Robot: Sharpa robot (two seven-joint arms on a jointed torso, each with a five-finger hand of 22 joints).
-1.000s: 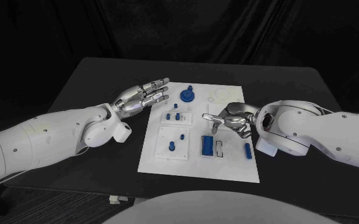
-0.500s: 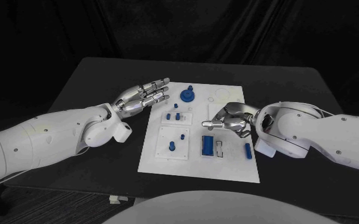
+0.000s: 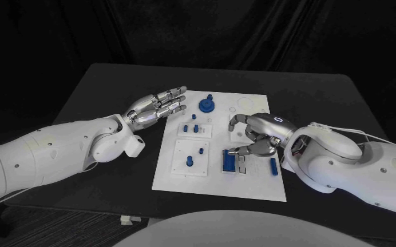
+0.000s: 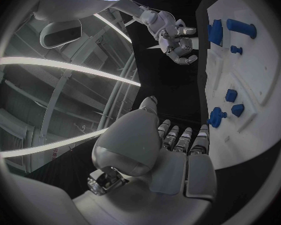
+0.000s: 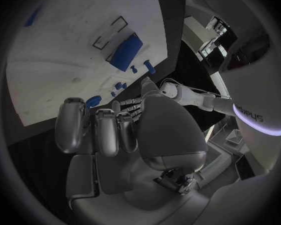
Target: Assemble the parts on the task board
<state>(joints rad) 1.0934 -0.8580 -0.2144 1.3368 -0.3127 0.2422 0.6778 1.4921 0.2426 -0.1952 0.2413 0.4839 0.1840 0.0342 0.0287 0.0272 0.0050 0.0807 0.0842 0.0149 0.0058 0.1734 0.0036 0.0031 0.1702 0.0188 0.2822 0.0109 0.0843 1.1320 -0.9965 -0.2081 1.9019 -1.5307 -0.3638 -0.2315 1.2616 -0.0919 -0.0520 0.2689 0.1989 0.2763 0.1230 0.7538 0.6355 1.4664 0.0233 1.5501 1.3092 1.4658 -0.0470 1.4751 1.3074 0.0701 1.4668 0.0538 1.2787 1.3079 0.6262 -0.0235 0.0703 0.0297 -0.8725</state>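
Observation:
The white task board (image 3: 216,179) lies in the middle of the black table. My left hand (image 3: 157,107) hovers flat at the board's left edge, fingers straight and side by side, holding nothing; its palm (image 4: 172,157) faces the board (image 4: 253,80). My right hand (image 3: 257,136) is over the board's right half, fingers bent, high above the blue block (image 3: 229,160) and the empty slot (image 3: 242,164) beside it. Nothing shows between its fingers (image 5: 106,132). A blue peg (image 3: 273,167) lies to the right of the slot. A blue round part (image 3: 206,107) stands near the far edge.
Two small blue parts (image 3: 191,128) sit mid-board, and more lie on a square plate (image 3: 179,168) at the near left. Bare black table (image 3: 107,87) runs round the board on every side. A dark curtain hangs behind the table.
My right hand has turned at the wrist and shifted toward me along the board, its fingertips still high above the blue block. The left hand has stayed still.

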